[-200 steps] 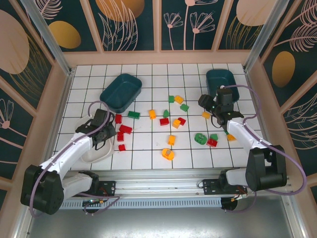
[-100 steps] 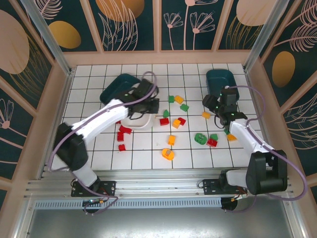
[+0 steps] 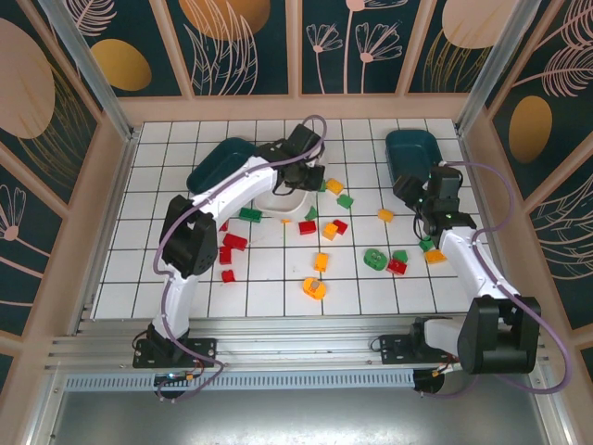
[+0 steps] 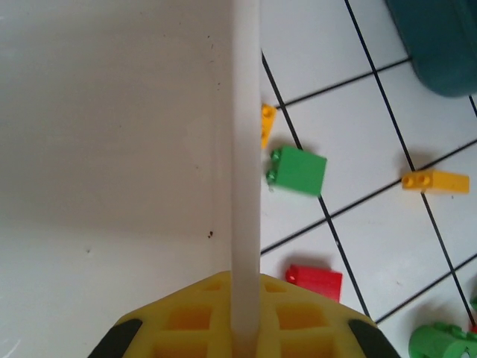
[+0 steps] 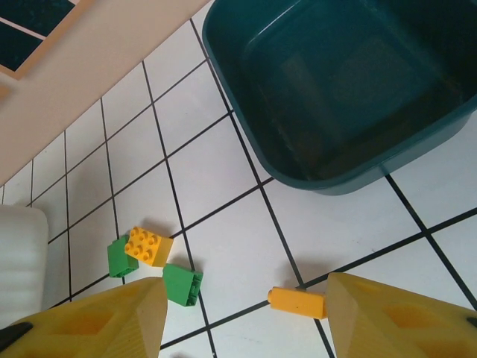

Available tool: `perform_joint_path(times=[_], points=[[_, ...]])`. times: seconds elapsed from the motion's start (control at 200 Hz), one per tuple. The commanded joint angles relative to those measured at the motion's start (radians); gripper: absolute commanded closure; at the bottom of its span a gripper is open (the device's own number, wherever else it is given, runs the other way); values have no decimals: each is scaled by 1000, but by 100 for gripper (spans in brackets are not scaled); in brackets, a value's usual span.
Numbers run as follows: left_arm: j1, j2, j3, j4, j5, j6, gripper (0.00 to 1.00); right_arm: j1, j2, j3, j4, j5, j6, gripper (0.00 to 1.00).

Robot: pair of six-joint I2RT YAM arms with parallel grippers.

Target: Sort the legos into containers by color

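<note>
At the far middle of the white tiled worktop (image 3: 130, 241), the left tool (image 4: 244, 322) is clamped on the rim of the shallow white plastic tub (image 4: 112, 149), while the right tool (image 5: 242, 321), jaws apart, hangs near a small yellow-orange plastic brick (image 5: 297, 302) and a dark teal plastic tub (image 5: 335, 89).
</note>
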Motion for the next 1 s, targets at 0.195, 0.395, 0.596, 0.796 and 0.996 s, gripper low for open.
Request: perform_joint_path(times=[0.195,0.395,0.596,0.796,0.996], points=[[133,125,167,-98,-3,67,100,-5,-40,-8,-6,-23,-12,41],[191,250,354,-136,-7,76,100,-6,-3,21,-1,-8,-30,39],[232,339,446,-134,4,26,100,-25,206,223,-91,53,-206,25],[233,359,409,-95,3,-62,100,-132,454,467,-166,157,-335,19],[232,359,360,-30,-8,-153,94,-212,603,635,-227,127,-429,15]])
